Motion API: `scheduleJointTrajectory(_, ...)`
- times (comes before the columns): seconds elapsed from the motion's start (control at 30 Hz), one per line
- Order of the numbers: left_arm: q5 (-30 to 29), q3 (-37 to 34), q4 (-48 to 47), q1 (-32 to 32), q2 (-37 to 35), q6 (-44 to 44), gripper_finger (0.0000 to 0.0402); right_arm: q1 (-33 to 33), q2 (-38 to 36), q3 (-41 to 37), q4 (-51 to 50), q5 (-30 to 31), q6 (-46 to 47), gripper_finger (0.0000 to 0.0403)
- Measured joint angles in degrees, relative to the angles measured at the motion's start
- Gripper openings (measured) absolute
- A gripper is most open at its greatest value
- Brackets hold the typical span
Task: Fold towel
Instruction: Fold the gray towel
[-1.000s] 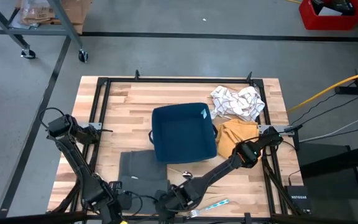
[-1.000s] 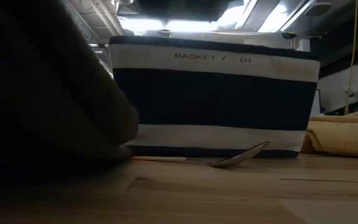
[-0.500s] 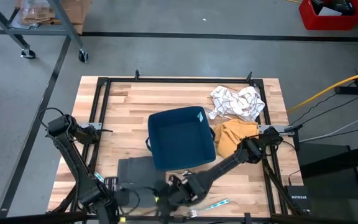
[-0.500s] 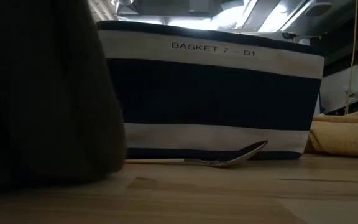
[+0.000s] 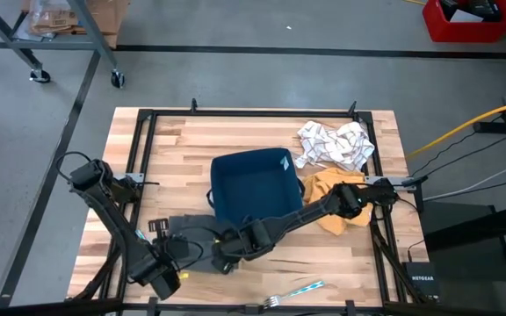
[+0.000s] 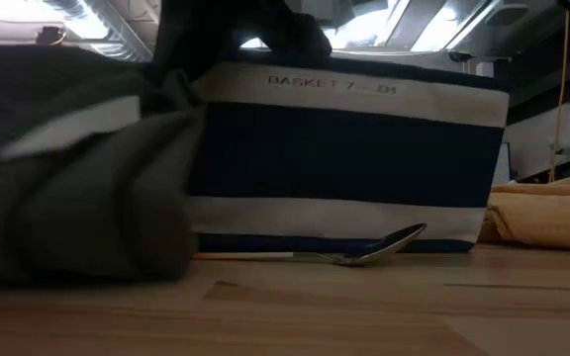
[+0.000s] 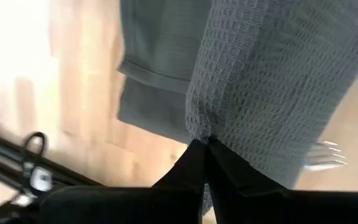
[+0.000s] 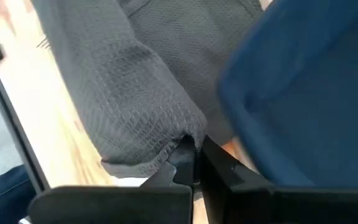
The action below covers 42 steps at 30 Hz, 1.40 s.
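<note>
The left pincer (image 5: 167, 248) was clenched on the grey waffle-weave towel (image 5: 191, 237) near the desk's front edge, left of centre (fabric pinched between its fingers in the wrist view). Beside it, the right pincer (image 5: 225, 252) gripped the same towel. Behind stood the navy fabric basket (image 5: 255, 189), then a mustard-yellow cloth (image 5: 332, 191) toward the desk's right edge.

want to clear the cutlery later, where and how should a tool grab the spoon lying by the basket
Grip the spoon by its thin handle, coming straight down from above. It lies flat on the table with the bowl tipped up close beside the basket, so a sideways approach from that side looks blocked; the handle stretches along the basket's base with open wood in front.
</note>
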Motion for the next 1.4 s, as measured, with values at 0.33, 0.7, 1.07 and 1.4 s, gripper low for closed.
scheduleJointTrajectory(0.33,-4.57,-9.89,0.62,4.45,0.00,2.45,0.0001,-4.02,0.00,-3.51,-0.51,1.01,-0.17,0.0014)
scheduleJointTrajectory(0.7,-8.76,-18.15,2.83,8.56,0.00,1.88,0.0001,-8.82,-0.15,-6.29,-0.23,3.56,-1.73,0.0015)
scheduleJointTrajectory(1.07,-15.63,-22.01,3.73,13.00,0.00,4.53,0.0052,-11.32,-0.02,-6.23,-0.16,3.49,-1.76,0.0039)
scheduleJointTrajectory(1.4,-20.87,-23.72,0.98,17.83,0.02,-6.62,0.0142,-11.77,0.15,-6.29,-0.24,9.42,-1.84,0.0134)
